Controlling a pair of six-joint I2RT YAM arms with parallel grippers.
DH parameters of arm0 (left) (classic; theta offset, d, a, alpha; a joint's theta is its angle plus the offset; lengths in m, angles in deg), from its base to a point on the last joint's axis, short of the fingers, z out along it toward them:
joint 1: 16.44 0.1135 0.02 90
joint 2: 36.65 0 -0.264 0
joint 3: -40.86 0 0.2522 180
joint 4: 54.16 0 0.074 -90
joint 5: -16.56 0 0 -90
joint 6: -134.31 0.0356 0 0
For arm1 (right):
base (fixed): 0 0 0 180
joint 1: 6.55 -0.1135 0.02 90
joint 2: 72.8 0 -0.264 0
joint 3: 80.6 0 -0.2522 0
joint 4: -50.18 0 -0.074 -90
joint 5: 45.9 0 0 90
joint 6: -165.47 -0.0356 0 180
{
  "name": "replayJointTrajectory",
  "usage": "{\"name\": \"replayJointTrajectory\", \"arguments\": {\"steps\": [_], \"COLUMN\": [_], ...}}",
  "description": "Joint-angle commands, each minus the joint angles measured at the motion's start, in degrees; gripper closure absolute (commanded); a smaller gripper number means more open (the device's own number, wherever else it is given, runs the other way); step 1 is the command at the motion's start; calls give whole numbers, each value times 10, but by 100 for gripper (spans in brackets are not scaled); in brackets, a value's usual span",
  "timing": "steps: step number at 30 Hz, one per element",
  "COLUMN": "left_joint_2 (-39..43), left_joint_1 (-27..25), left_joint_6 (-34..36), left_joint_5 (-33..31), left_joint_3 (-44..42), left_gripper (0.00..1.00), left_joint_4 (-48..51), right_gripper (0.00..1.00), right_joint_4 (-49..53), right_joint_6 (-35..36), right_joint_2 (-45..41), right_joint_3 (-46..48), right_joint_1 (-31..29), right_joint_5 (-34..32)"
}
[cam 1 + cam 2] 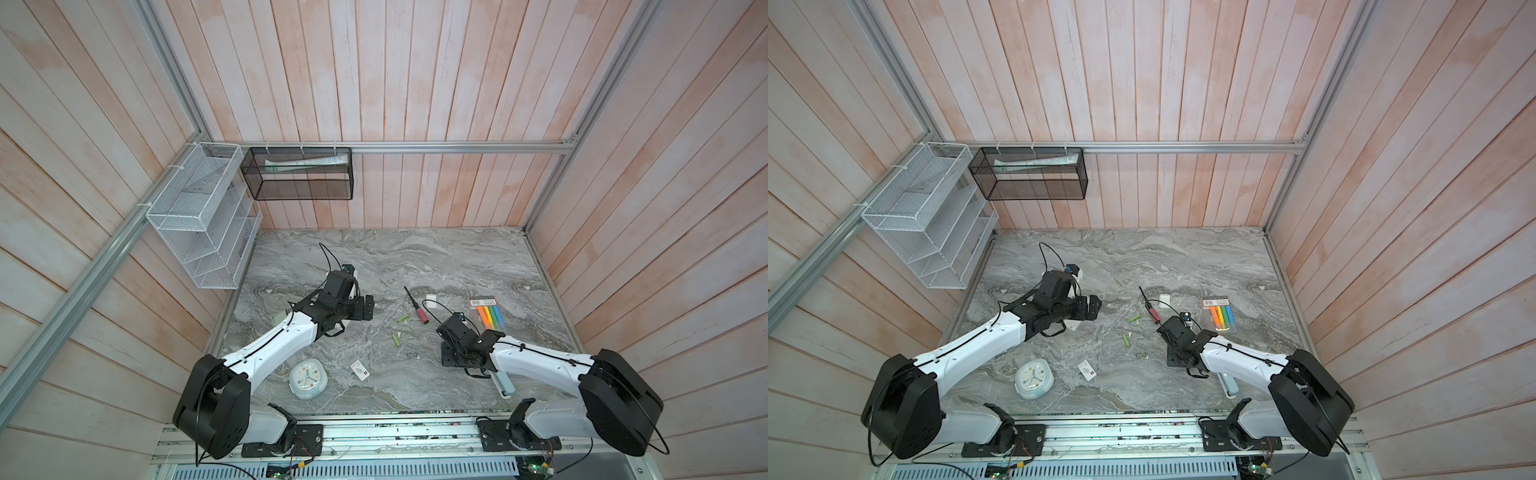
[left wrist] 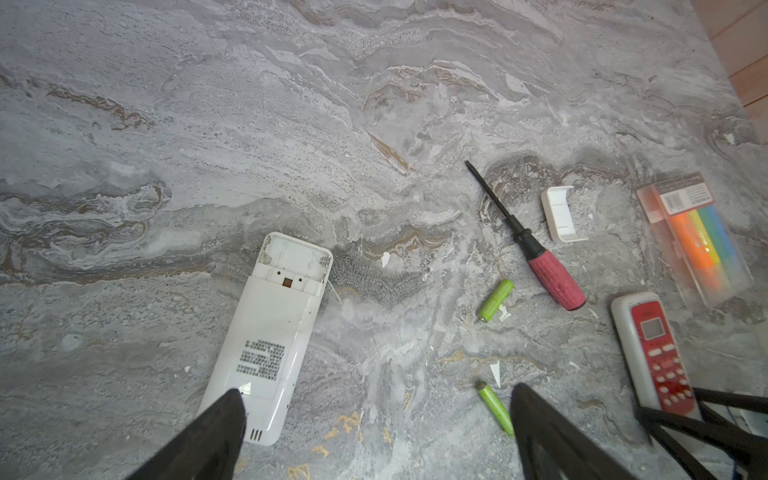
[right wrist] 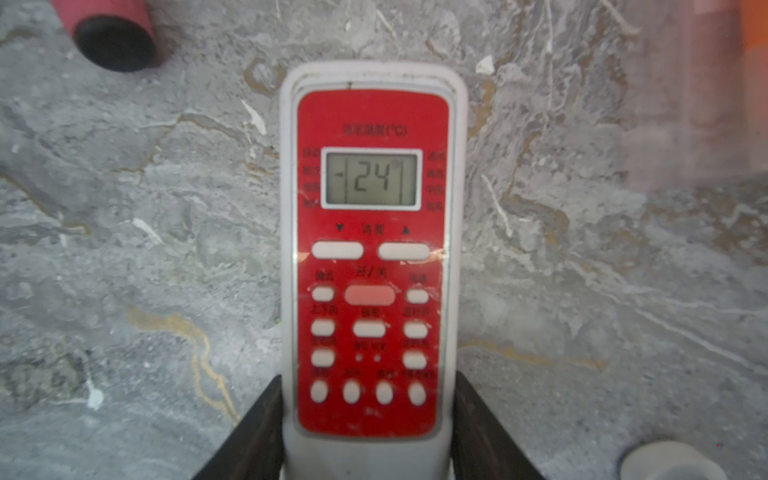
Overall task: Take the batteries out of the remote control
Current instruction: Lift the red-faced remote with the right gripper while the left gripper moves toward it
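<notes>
Right pincer (image 3: 368, 374) tight on red remote (image 3: 371, 232) edges, bare marble (image 3: 145, 270) alongside

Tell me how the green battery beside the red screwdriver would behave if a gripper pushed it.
The battery is a smooth cylinder lying on its side on the flat marble table, so it would probably roll if pushed across its length. It looks rigid, and being slim, it may slip from a loose pinch.

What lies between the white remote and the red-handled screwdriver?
One yellow-green battery, near the screwdriver; toward the white remote the marble table is bare. The left wrist view shows it.
</notes>
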Motion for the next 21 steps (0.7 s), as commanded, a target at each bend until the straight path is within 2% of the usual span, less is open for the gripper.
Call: {"name": "replayJointTrajectory", "arguments": {"steps": [1, 8, 21], "left_joint_2": [-10, -9, -25], "left_joint_1": [-3, -3, -7], "left_joint_6": [-8, -16, -106], "left_joint_5": [17, 65, 246], "left_joint_3": [11, 10, -2], "left_gripper": [0, 0, 0], "left_joint_4": [-11, -31, -197], "right_gripper": [50, 50, 51], "right_joint_4": [-22, -60, -144], "right_joint_6": [33, 73, 153], "right_joint_2": [-22, -51, -64], "right_joint_3": [-1, -2, -36], "right_joint_1": [-4, -4, -4], "right_joint_5": [13, 26, 97]}}
